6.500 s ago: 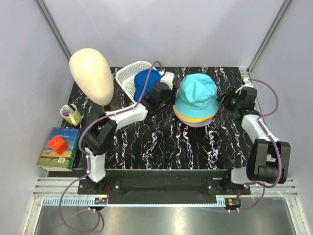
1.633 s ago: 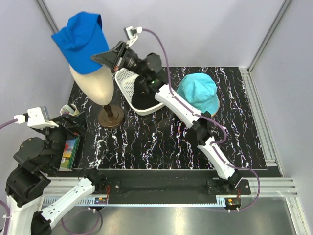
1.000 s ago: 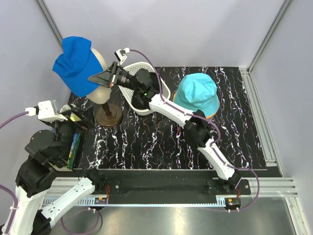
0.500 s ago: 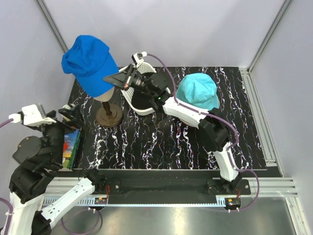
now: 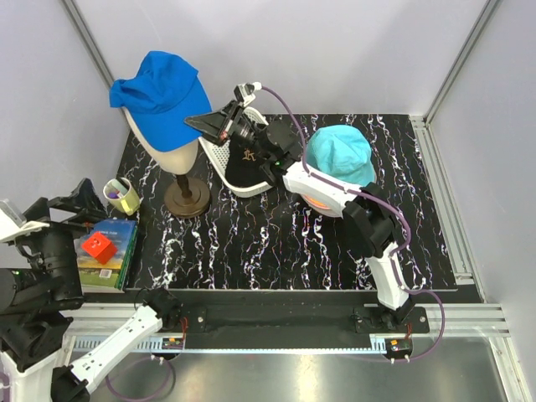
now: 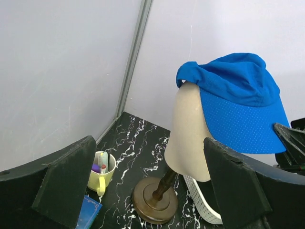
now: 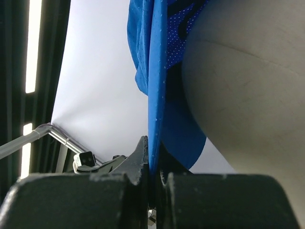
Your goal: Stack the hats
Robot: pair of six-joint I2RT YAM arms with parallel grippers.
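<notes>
Your right gripper (image 5: 207,126), pinching the brim of the royal-blue cap (image 5: 157,84), is seating it on the mannequin head (image 5: 167,155), not the hat stack (image 5: 337,155), while your left gripper (image 6: 147,179) is retreating, wide open.

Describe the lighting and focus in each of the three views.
Top external: evenly lit and sharp, glare band on the metal rail at the bottom. Left wrist: royal-blue cap crisp, left fingers dark silhouettes. Right wrist: very close, right fingers dark and soft, bright light strips at left.

Overhead, both wrists (right closest) share blue hat (image 5: 159,94).
</notes>
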